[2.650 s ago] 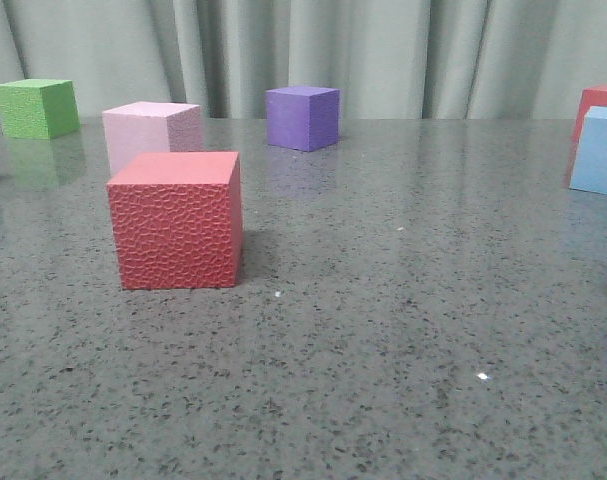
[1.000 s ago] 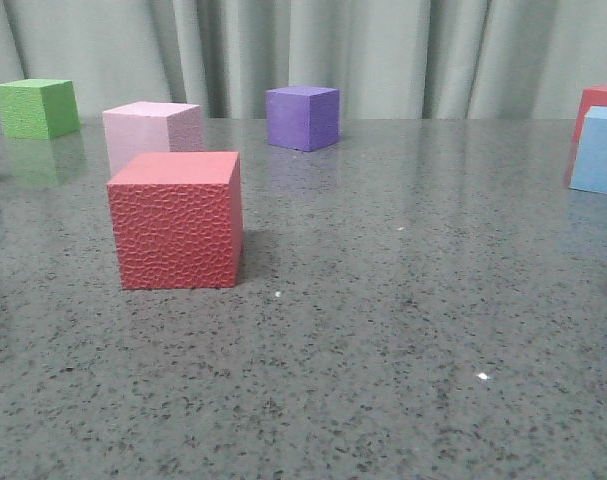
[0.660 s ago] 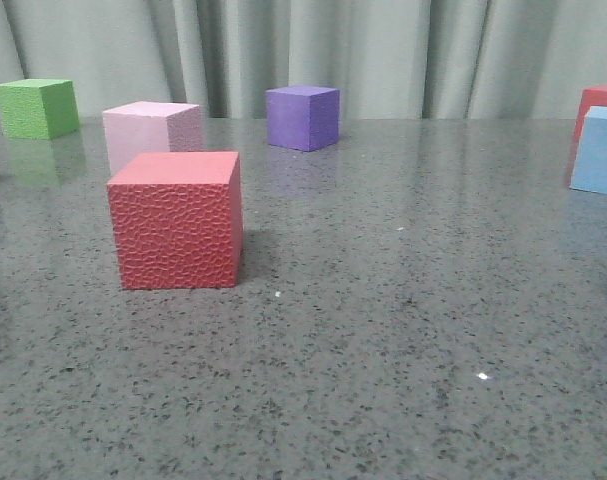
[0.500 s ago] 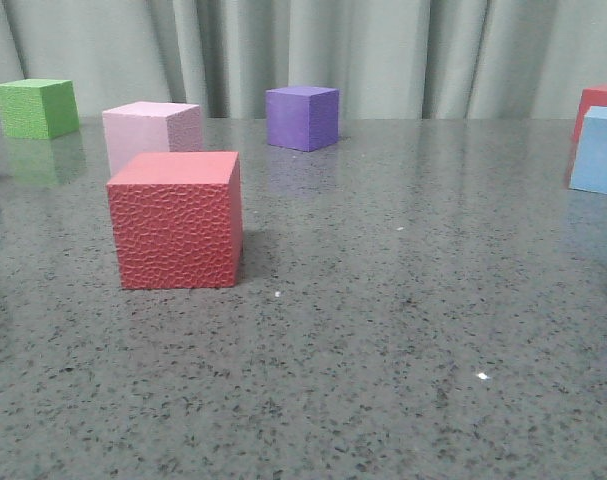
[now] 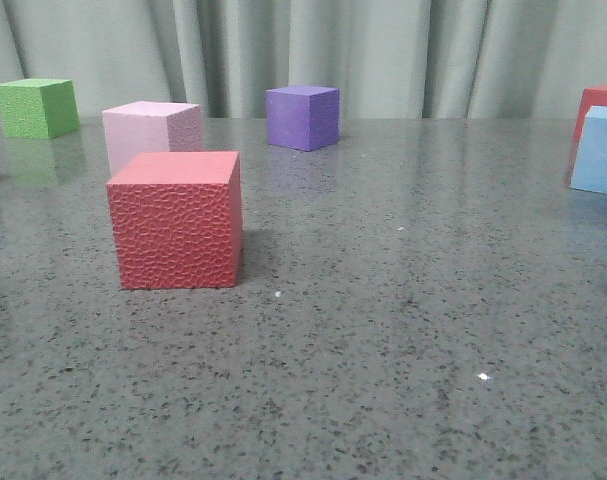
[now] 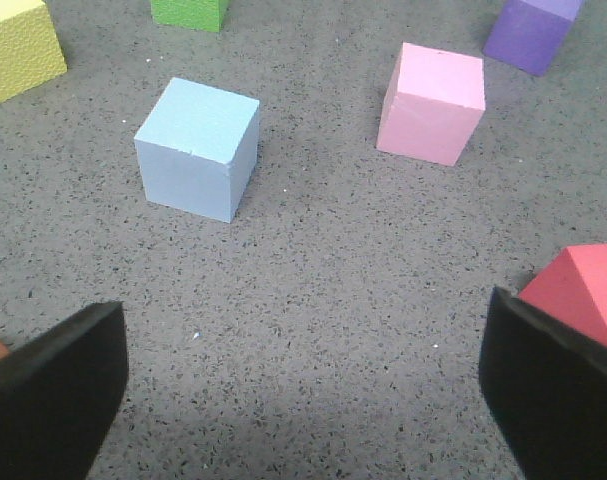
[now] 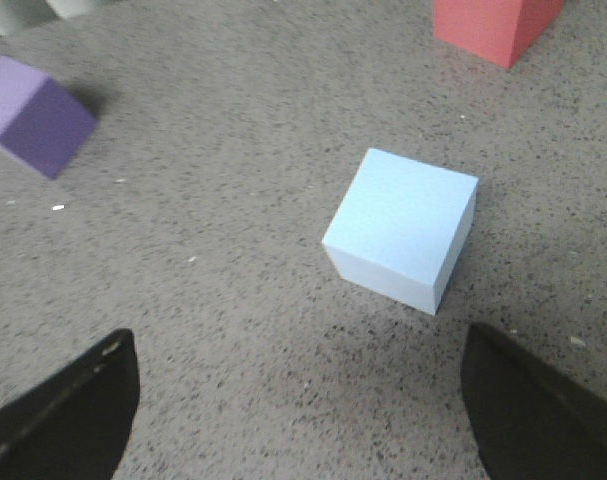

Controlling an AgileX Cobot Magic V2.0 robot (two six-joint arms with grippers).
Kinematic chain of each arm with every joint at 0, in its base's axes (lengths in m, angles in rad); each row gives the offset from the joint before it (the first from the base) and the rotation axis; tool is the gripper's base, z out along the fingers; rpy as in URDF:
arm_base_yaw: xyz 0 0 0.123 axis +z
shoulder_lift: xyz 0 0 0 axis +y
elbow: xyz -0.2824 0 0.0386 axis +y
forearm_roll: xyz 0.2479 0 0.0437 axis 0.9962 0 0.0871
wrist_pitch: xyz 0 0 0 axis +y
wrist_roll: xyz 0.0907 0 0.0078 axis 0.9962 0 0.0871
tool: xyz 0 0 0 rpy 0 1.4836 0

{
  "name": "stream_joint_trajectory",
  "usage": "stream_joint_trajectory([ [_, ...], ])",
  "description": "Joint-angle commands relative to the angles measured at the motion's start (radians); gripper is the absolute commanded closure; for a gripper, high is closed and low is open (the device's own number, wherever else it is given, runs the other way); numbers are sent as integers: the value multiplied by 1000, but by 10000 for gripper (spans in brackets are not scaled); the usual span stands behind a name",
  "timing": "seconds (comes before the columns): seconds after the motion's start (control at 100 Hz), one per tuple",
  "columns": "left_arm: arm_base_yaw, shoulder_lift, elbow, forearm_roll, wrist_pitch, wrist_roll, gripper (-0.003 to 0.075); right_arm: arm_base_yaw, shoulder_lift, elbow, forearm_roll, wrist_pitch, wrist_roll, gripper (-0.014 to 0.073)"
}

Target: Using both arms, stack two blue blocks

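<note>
Blue blocks [image 6: 196, 148] [image 7: 403, 228] show fully only in wrist views, w/ both claws [image 6: 303, 385] [image 7: 303, 400] spread, empty.

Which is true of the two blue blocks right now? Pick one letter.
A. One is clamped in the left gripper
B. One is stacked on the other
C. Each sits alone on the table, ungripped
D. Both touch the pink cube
C: each wrist view shows a blue block resting free on the table, ahead of open fingers.

Red cube [image 5: 176, 220] before pink cube [image 5: 150, 133], touching unclear.
</note>
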Motion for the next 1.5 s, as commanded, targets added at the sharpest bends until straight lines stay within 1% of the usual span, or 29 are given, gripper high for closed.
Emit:
stream_joint_trajectory([
  [0.0, -7, 8, -35, -8, -60, 0, 39, -8, 47, -75, -38, -31, 24, -52],
  [0.18, -7, 8, -35, -8, -60, 0, 39, -8, 168, -168, -65, 5, 53, -52],
  [0.47, -7, 8, -35, -17, -60, 0, 39, -8, 286, -285, -237, 84, 207, -52],
  [0.6, -7, 8, -35, -17, -60, 0, 39, -8, 321, -306, -279, 99, 251, -52],
  [1.49, -7, 8, -35, -20, -60, 0, 39, -8, 492, -310, -280, 74, 268, -52],
])
